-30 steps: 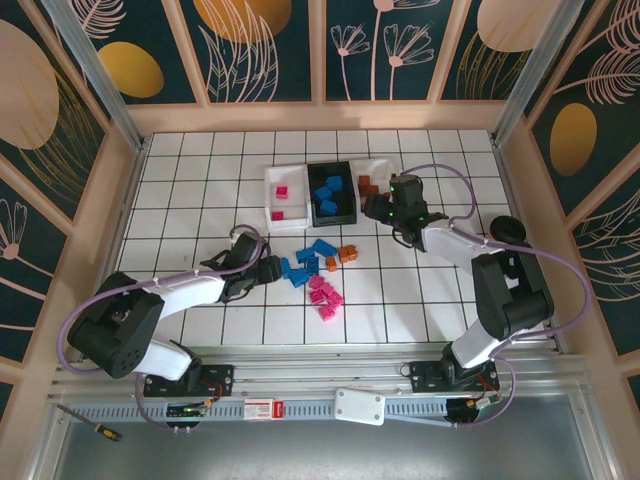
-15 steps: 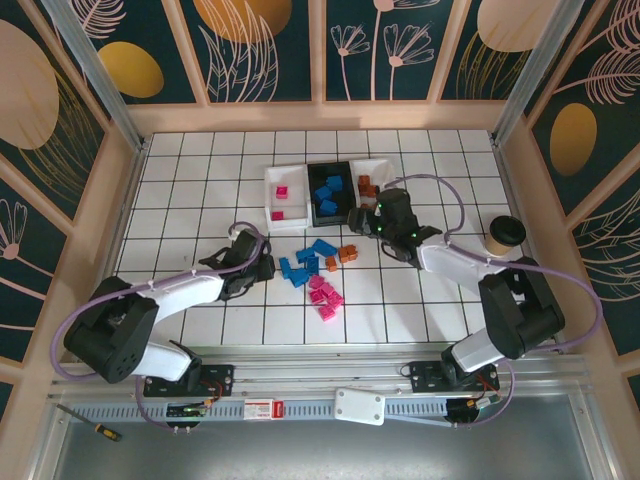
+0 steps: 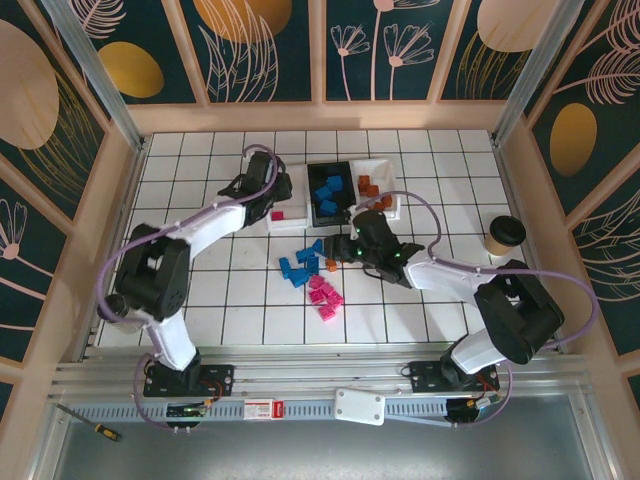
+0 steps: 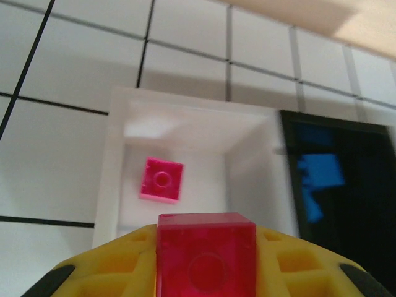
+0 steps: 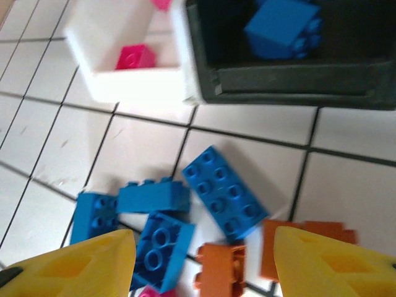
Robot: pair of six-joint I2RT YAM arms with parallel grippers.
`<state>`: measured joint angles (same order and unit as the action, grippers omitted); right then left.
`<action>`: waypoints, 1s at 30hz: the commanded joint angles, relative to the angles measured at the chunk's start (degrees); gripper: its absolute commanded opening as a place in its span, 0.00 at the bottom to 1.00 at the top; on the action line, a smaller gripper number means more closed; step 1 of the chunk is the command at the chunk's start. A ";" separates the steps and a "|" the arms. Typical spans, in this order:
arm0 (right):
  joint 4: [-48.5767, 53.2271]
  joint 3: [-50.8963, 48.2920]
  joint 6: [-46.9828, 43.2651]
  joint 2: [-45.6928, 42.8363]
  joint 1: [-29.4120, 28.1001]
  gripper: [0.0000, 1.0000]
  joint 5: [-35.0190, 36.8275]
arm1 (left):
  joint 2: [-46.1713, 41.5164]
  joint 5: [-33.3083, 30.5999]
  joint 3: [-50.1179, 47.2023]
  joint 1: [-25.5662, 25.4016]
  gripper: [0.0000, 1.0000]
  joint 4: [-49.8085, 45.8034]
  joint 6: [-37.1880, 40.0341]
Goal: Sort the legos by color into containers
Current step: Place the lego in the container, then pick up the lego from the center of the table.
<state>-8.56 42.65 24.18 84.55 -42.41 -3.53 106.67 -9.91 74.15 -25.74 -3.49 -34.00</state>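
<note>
My left gripper (image 4: 206,250) is shut on a magenta-pink lego (image 4: 206,238), held over the middle of the left white container (image 4: 114,185), where another pink lego (image 4: 162,179) lies. From above, the left gripper (image 3: 274,192) hangs over that container (image 3: 296,222). My right gripper (image 5: 204,263) is open, low over the loose pile, with an orange-brown lego (image 5: 220,265) and blue legos (image 5: 226,192) between its fingers. In the top view it (image 3: 343,248) is beside the blue legos (image 3: 300,266) and above the pink legos (image 3: 323,294). The black container (image 3: 330,196) holds blue legos, the right white one (image 3: 388,205) orange ones.
A paper cup (image 3: 503,236) stands on the tiles at the right. Wooden walls ring the tiled floor (image 3: 200,300). The three containers sit side by side at the back middle, with the loose pile just in front of them.
My left gripper shut on a pink lego at the pile and swung up to the left white container. My right arm came from the right container down-left to the pile.
</note>
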 commanded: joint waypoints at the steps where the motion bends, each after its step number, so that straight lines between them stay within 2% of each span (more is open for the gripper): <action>1: -1.36 1.30 -2.64 2.02 -4.22 0.61 -1.74 | 5.97 0.12 6.03 1.24 0.18 -4.04 1.62; 4: -0.41 5.03 -4.43 5.91 -8.28 0.61 -1.24 | 9.29 0.20 10.48 1.98 0.29 -5.59 1.39; 7: 0.33 9.26 -5.56 10.75 -11.27 0.61 -0.43 | 8.20 1.15 12.54 2.09 0.46 -5.82 1.30; 10: 0.73 13.61 -6.29 15.72 -13.10 0.61 1.22 | 2.72 2.06 10.90 2.10 0.67 -4.42 0.85; 15: 2.99 20.00 -6.38 22.42 -13.66 0.60 3.92 | -11.40 3.92 1.05 2.10 0.85 -0.44 -0.09; 20: 5.41 23.61 -7.61 26.84 -13.79 0.58 6.40 | -25.65 4.01 -12.51 2.07 0.98 2.57 -2.81; 24: 6.52 25.00 -8.14 29.08 -14.14 0.55 6.86 | -36.10 0.83 -21.86 2.03 0.99 2.25 -4.28; 30: 10.30 27.42 -9.88 31.45 -16.02 0.47 10.71 | -45.76 -2.36 -27.40 2.06 0.99 -2.92 -3.97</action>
<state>-4.03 69.14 15.59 113.32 -57.30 4.23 63.99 -9.89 48.38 -23.99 -4.01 -37.21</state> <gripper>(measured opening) 0.479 0.988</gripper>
